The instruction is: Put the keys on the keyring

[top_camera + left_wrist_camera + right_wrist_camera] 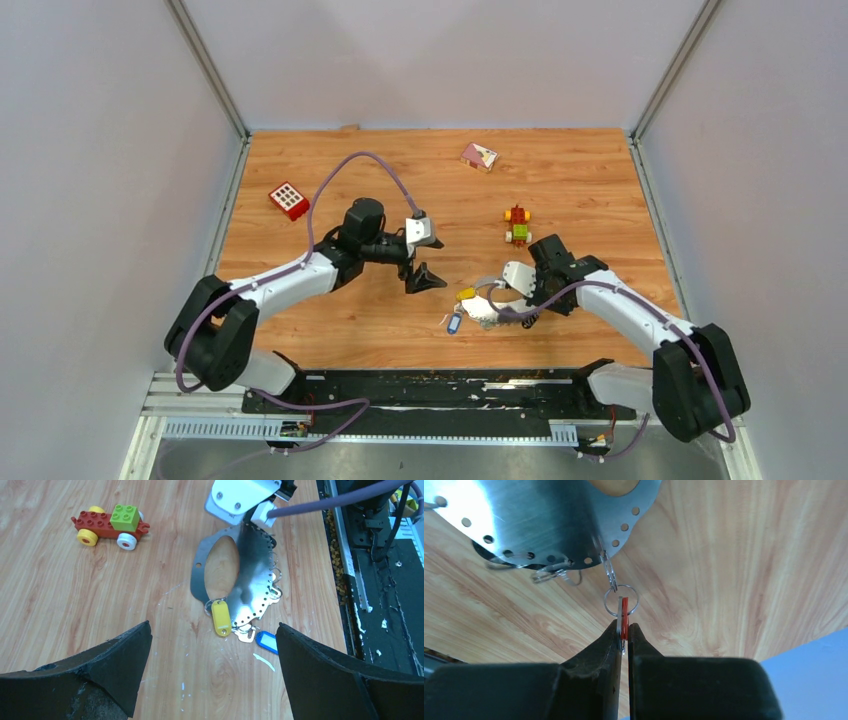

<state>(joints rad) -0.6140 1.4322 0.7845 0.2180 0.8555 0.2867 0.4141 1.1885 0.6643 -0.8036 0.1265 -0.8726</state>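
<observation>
From above, the wooden table (600, 180) lies between pale grey walls (100, 150), a black rail (430, 385) along its near edge; the keyring (485, 310) sits near the middle, between my arms, the yellow key (466, 294) at its left and the blue key (454, 324) nearer; a toy car (517, 226) stands just beyond; from my left wrist, my left claw (214, 626) hangs released, fingers (100, 680) wide apart over scuffed boards; from my right wrist, my right claw (624, 630) is clenched on the red key (625, 615), whose small wire ring (621, 599) joins the keyring's perforated edge.
</observation>
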